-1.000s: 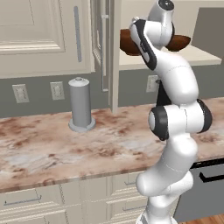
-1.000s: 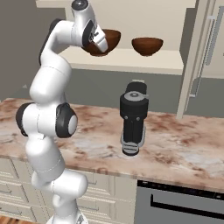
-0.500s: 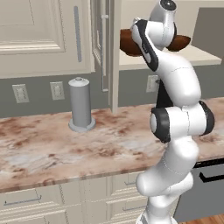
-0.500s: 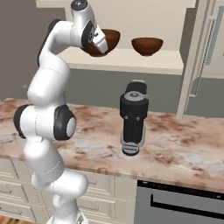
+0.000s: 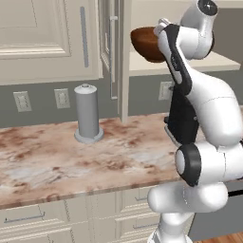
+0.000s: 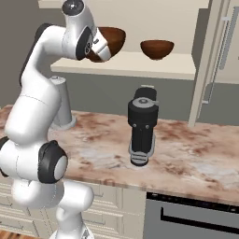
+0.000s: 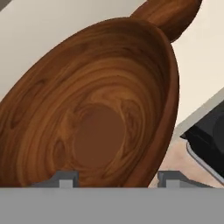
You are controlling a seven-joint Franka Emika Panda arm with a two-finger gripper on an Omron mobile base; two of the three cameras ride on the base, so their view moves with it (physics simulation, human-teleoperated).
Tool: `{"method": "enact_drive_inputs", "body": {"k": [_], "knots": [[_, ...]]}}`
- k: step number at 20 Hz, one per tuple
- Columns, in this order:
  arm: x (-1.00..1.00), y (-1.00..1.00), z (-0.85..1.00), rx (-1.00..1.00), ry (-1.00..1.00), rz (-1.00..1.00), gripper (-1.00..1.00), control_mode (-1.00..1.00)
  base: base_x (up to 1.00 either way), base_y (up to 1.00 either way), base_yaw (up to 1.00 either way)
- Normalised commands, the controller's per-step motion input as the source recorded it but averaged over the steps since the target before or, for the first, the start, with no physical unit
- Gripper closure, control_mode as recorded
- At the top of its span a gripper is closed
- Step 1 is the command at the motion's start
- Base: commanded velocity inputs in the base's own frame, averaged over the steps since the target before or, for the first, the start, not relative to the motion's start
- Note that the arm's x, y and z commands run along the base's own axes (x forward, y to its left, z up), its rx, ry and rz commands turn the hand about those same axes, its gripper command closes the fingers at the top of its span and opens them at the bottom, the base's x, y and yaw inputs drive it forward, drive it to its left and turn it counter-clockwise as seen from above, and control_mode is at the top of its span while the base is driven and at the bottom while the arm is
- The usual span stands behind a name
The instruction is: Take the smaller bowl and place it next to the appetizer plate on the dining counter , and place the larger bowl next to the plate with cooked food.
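2 wooden bowls: larger bowl (image 6: 108, 42) at hand (image 6: 99, 46), smaller bowl (image 6: 157, 49) beside.

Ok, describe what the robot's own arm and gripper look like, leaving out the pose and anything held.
The arm is built of glossy white rounded shells with dark grey to black joint rings and round end caps; in the left base view a black panel runs down one link. No cables show, but the black panel has small light lettering. The gripper shows as two small grey, square-ended fingertips in the hand view.
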Motion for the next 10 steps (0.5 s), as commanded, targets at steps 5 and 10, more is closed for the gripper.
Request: {"method": "enact_drive_inputs", "body": {"k": [5, 10], "knots": [[-1.0, -0.32, 0.0, 0.02, -0.36, 0.02, 1.0, -1.0, 0.0, 0.0, 0.0], [-1.0, -0.16, 0.0, 0.0, -0.26, 0.02, 1.0, -1.0, 0.0, 0.0, 0.0]]}}
